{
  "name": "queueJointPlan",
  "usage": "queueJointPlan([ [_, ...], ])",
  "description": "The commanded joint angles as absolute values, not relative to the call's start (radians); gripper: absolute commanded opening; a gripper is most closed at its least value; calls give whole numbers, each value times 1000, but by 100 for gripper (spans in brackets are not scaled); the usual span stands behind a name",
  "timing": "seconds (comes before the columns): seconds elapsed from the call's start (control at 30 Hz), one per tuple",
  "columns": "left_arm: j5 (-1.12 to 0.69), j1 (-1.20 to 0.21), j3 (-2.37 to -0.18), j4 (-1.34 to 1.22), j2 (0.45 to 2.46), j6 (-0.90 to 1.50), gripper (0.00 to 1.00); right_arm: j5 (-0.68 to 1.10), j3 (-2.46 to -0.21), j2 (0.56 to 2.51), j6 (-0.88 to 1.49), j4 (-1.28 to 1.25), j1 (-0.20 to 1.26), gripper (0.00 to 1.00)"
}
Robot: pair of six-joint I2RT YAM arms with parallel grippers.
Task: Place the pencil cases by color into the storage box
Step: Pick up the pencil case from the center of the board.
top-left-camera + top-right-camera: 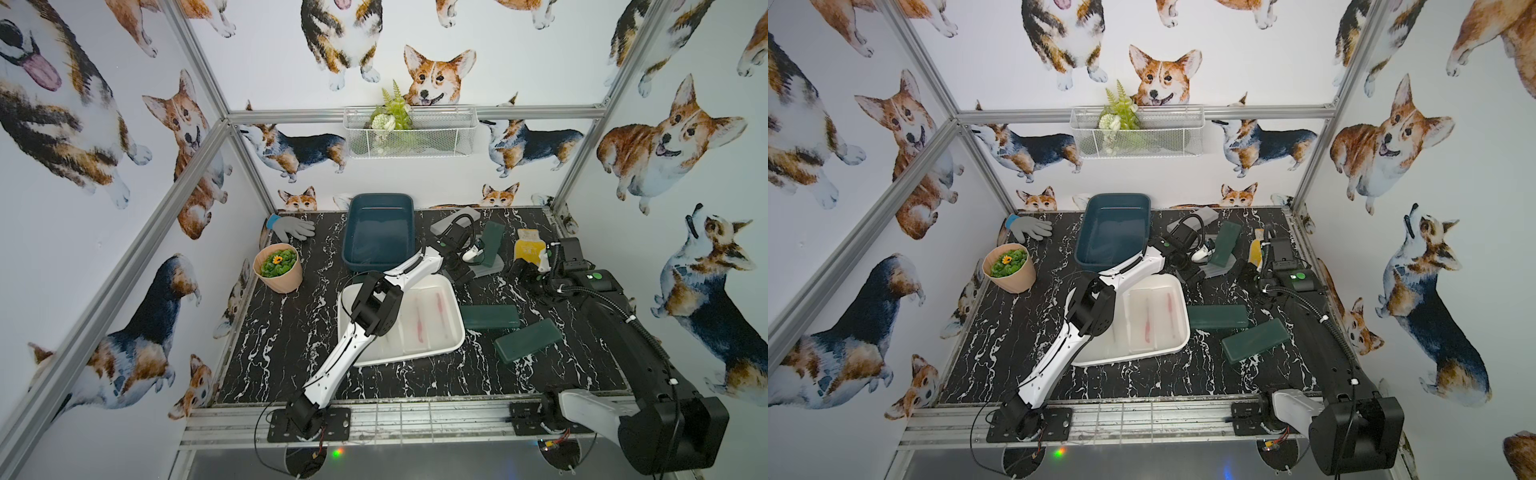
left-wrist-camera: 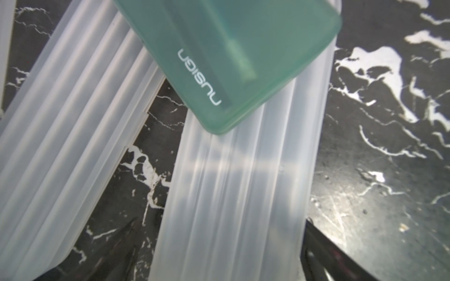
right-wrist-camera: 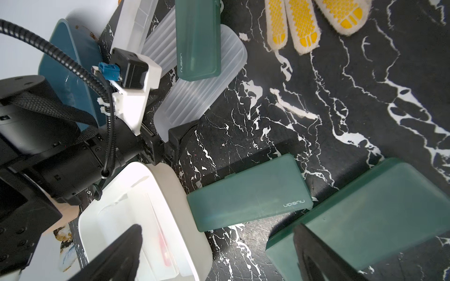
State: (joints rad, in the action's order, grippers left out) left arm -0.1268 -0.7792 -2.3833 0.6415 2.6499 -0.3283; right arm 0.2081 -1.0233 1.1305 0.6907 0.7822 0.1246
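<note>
Corgi-print walls and an alu. frame enclosed a black marble bench [image 1: 291, 332]. At far edge, mid, sat the blue box [image 1: 380, 196]. At bench ctr sat the white box [image 1: 407, 355] w/ frosted cases [image 1: 432, 316] lying flat in it, side by side. Pink items showed through their lids.

Two green cases lay flat on the bench btwn white box and R edge. One [image 1: 490, 316] was just beside the box. The next [image 1: 528, 340] was nearer the R edge, angled. A third green case [image 2: 231, 60] lay toward the far R corner, tilted, resting across the ends of two ribbed frosted cases. These were the gripped-side case [image 2: 238, 194] and the spare case [image 2: 60, 121], w/ bare bench showing btwn them.

L gripper [image 2: 219, 226] was low over the gripped-side case w/ jaws wide, one finger each side of its end. A gap showed at one finger; contact at the other could not be told. The case lay on the bench.

R gripper [image 3: 216, 227] had jaws wide and nothing held. It was clear of the bench, R of ctr, near the yellow glove [image 1: 530, 247].

Other items obs.: grey glove [image 1: 293, 228] at far L corner, plant pot [image 1: 278, 268] by L edge, wire basket [image 1: 411, 133] on back wall.
</note>
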Motion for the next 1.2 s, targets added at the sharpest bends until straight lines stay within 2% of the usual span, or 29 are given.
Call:
queueJointPlan([
  [0.0,-103,-784,-2392,732,2672,-334,87,221,-1023,1127,681,737,126,98],
  [0.13,-83,-792,-2408,742,2666,-334,71,228,-1023,1130,677,720,126,98],
  [0.27,-66,-795,-2408,744,2650,-339,65,224,-1019,1135,672,705,126,98],
  [0.63,-10,-798,-2429,754,2587,-379,64,219,-1021,1127,683,684,114,97],
  [1.17,-87,-879,-2362,764,2540,-339,65,166,-1014,1052,704,694,99,97],
])
